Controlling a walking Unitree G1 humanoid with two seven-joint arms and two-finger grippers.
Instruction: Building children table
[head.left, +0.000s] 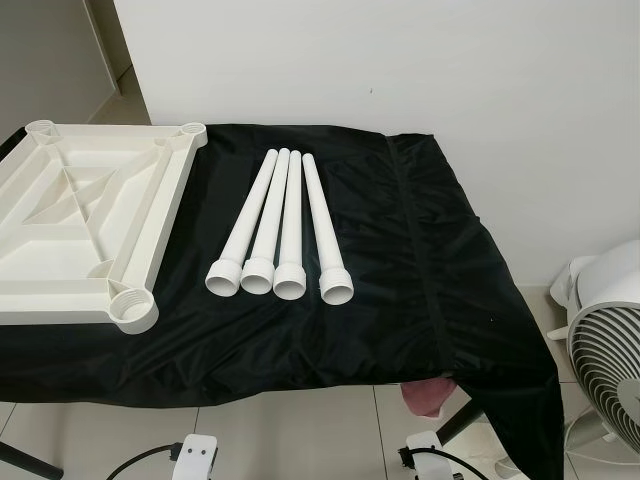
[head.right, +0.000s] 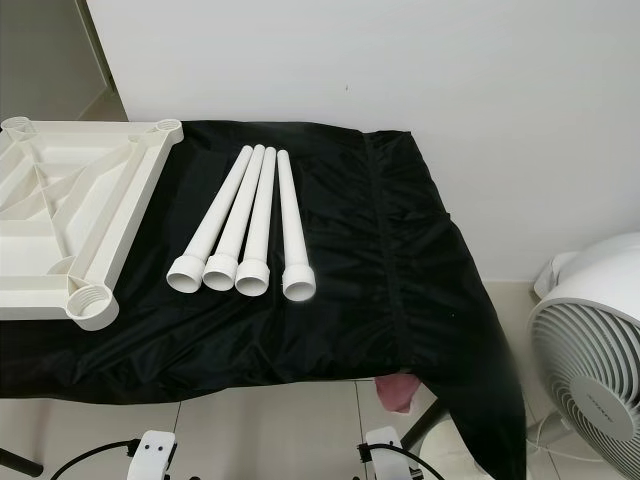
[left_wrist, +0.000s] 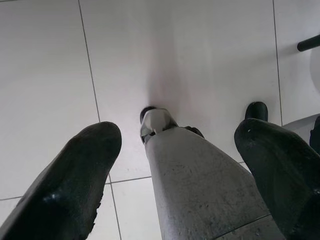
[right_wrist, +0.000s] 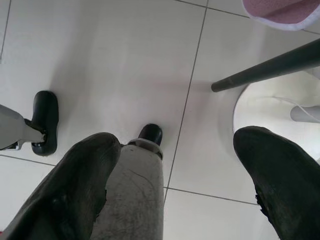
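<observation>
Black glossy cloth (head.left: 400, 300) is covering the worktop, draping over its right edge. Four white plastic tube legs (head.left: 281, 225) are lying side by side at the worktop's middle, threaded ends toward the near edge. An upturned cream plastic tabletop (head.left: 90, 215) with round corner sockets is resting at the left edge. Both arms are hanging idle over the white tiled floor (left_wrist: 200, 60); the left gripper (left_wrist: 185, 165) and right gripper (right_wrist: 180, 170) are holding their jaws apart, gripping nothing. A white fan (head.right: 590, 360) is standing off the right edge.
</observation>
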